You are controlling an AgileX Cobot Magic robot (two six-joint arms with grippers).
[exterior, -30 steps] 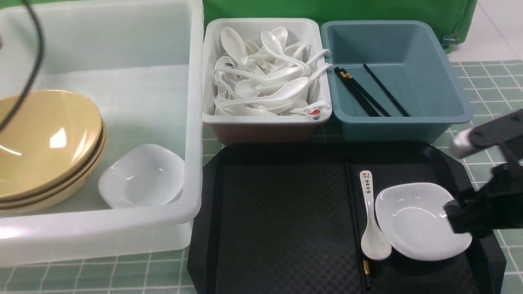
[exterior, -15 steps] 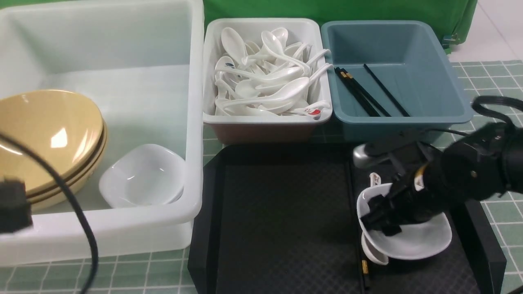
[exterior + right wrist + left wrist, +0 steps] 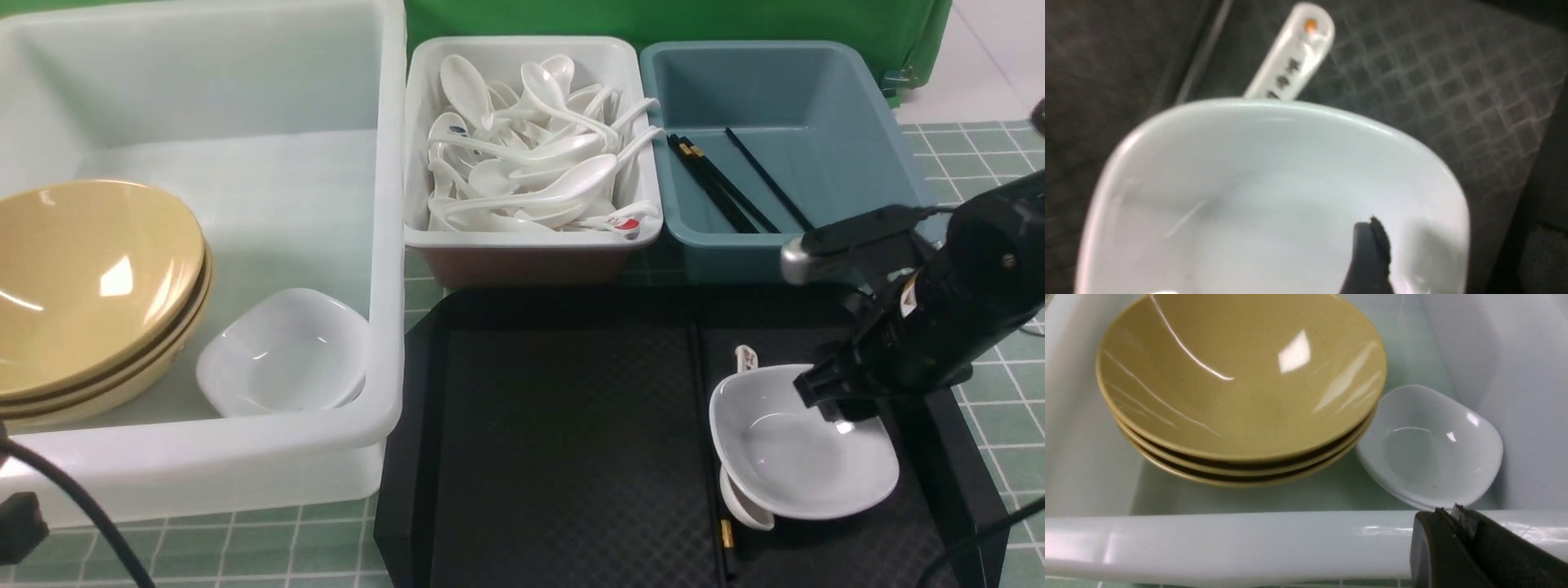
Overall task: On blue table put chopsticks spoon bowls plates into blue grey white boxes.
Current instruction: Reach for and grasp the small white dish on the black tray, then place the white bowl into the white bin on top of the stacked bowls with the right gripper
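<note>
Plate (image 3: 804,457), small and white, on the right half of the black tray (image 3: 571,425), lying over the spoon (image 3: 744,358), with only the handle tip beyond the far rim and a sliver of the spoon's bowl at the near-left edge showing; probably propped on it rather than flat. Right gripper (image 3: 834,408) down at the plate's far-right rim, jaws wide apart, one finger (image 3: 1367,257) inside the dish, the other out of sight, nothing clamped as yet. Left gripper (image 3: 1453,524) closed tight on nothing, by the near rim of the large white tub (image 3: 384,245), already holding a stack of three tan bowls (image 3: 90,278) and another white dish (image 3: 282,351). Likely next: pinching the rim and carrying the plate across to that tub. Risks from here: glossy, sloped rim slipping out of a shallow pinch; propped plate tipping or skating sideways during closing; spoon dragged along or flicked aside, perhaps onto the chopstick (image 3: 729,545) just beside it; plate hanging from one edge and clipping the tub wall on the way in. Safer with a deep bite on the rim and a straight lift before any sideways travel.
</note>
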